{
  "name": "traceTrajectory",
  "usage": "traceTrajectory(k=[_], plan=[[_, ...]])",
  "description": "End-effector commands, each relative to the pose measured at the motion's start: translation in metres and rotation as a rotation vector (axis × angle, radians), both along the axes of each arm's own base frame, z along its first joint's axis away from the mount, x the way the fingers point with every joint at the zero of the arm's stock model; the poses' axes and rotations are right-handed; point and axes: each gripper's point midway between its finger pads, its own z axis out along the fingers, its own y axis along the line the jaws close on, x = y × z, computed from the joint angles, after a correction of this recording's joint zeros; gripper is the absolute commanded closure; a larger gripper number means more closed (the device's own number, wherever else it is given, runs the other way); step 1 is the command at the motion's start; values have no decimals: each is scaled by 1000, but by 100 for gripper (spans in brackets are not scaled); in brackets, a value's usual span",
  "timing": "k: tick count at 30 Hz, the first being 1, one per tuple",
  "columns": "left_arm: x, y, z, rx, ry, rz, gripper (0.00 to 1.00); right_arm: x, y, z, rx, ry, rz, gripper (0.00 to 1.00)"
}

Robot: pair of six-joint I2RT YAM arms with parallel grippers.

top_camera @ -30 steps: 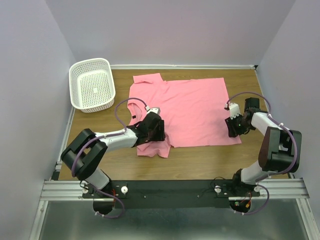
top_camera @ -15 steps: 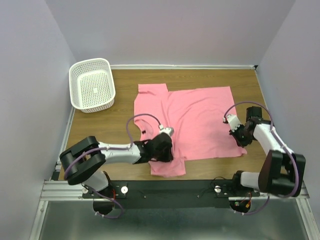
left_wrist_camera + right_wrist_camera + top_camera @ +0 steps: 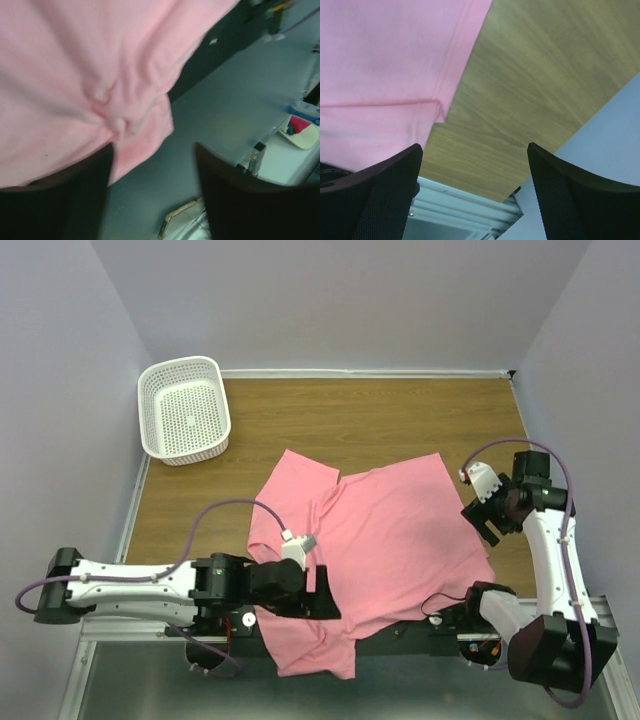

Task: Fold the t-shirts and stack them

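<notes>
One salmon-pink t-shirt (image 3: 390, 540) lies rumpled and skewed on the wooden table, its near part hanging over the front rail. My left gripper (image 3: 322, 596) hovers at that front edge over the draped part. In the left wrist view the left gripper (image 3: 152, 192) is open, with bunched pink fabric (image 3: 115, 117) just beyond its left finger and both fabric and grey floor in the gap. My right gripper (image 3: 487, 524) is at the shirt's right edge. The right wrist view shows the right gripper (image 3: 472, 172) open over bare wood, with the shirt's hemmed corner (image 3: 437, 107) ahead to the left.
A white perforated basket (image 3: 185, 410) stands at the table's far left corner. Bare wood (image 3: 380, 415) shows at the back of the table. The black mounting bar and rail (image 3: 410, 632) run along the near edge, and lilac walls close in on both sides.
The left arm dragged the shirt toward the near edge, so it now hangs over the rail. Both grippers shut on it within the last second and have since opened and let go.
</notes>
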Motion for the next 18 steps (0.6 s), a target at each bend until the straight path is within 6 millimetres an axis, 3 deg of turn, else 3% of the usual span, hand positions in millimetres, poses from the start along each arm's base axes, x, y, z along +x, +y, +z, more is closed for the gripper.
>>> traceTrajectory(k=[1,2,3,6,7,8,9,10,11,12,13,14,15,17,18], plan=[[59,10,51,-65,-188,255,2,27,31,19,210,-47,-15,6],[70,10,60,-81,-225,279,2,38,36,26,248,-67,-7,6],[92,14,75,-107,-273,351,2,46,42,19,302,-33,-12,6],[139,31,93,-106,-435,462,2,76,77,28,523,-64,67,6],[174,54,94,-45,-574,515,2,87,96,23,668,-24,71,6],[193,62,99,-41,-634,553,2,100,103,25,725,-32,90,6],[212,53,119,-132,-696,538,3,117,108,36,778,-53,106,8],[258,72,123,-93,-804,581,16,131,119,27,900,12,83,14],[279,82,117,-62,-818,564,25,140,121,26,943,31,75,17],[299,72,98,-38,-752,471,31,160,125,26,1015,57,61,24],[328,96,93,48,-780,479,34,169,125,25,1032,62,55,26],[351,97,109,69,-822,477,34,176,124,22,1047,75,40,30],[372,97,82,139,-770,442,34,187,121,25,1035,58,36,34],[415,101,70,246,-782,383,35,207,110,12,989,41,-45,36],[428,103,63,287,-777,361,36,223,104,8,960,-26,-52,36]])
